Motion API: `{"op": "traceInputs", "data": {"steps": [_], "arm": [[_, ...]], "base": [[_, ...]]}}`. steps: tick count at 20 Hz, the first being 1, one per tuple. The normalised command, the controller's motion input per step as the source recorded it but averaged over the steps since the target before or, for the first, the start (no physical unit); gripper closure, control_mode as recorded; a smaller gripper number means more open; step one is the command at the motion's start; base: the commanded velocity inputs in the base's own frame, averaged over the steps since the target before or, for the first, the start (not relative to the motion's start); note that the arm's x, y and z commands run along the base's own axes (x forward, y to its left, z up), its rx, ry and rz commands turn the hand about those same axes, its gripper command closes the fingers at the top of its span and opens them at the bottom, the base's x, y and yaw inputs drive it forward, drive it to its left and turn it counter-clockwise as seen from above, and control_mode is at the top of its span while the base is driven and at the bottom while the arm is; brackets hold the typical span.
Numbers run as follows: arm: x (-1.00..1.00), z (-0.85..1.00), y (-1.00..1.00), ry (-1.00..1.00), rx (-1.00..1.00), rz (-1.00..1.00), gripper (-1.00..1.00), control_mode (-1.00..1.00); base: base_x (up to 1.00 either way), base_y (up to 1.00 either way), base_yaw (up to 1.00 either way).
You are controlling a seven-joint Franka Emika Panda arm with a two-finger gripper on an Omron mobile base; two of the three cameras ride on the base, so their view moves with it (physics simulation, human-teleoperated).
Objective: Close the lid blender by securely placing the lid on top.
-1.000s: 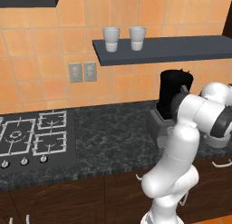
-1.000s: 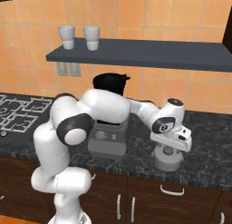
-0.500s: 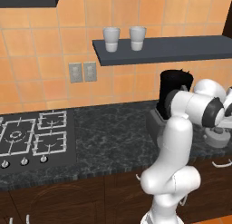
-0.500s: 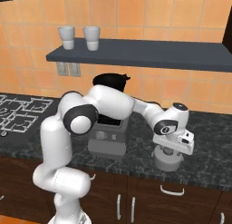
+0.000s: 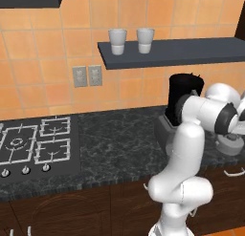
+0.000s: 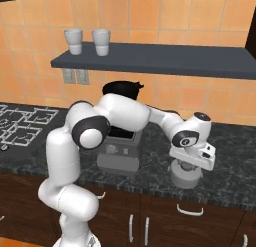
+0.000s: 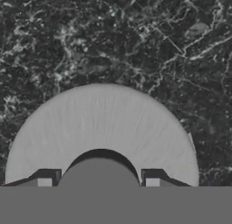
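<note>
as the arm lowered, end effector spread astride lid knob, blender beside

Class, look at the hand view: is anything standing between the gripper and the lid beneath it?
Nothing visible does. The gripper sits right over the lid, a fingertip on each side of its central knob, on the dark counter.

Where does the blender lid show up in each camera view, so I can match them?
Left base view: the lid sits at the right edge, on the dark counter, partly behind the forearm.
Right base view: lower right of centre, under the claw.
Hand view: large, low centre.
Shared landmark: the speckled dark counter.
</note>
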Motion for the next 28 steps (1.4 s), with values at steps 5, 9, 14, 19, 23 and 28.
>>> {"op": "traceInputs", "data": {"steps": [5, 9, 14, 19, 23, 28], "arm": [[-0.26, 0.41, 0.05, 0.0, 0.0, 0.0, 1.0, -1.0], [-0.66, 1.0, 0.07, -0.05, -0.03, -0.01, 1.0, -1.0], [-0.41, 1.0, 0.39, -0.01, -0.04, 0.0, 1.0, -1.0], [-0.06, 1.0, 0.68, -0.07, -0.07, 0.0, 1.0, -1.0], [0.0, 1.0, 0.61, -0.11, -0.06, 0.0, 1.0, -1.0], [0.02, 1.0, 0.47, -0.02, -0.01, 0.0, 1.0, -1.0]], "base": [[0.0, 0.0, 0.0], [0.0, 0.0, 0.0], [0.0, 0.0, 0.0], [0.0, 0.0, 0.0], [0.0, 0.0, 0.0], [0.0, 0.0, 0.0]]}}
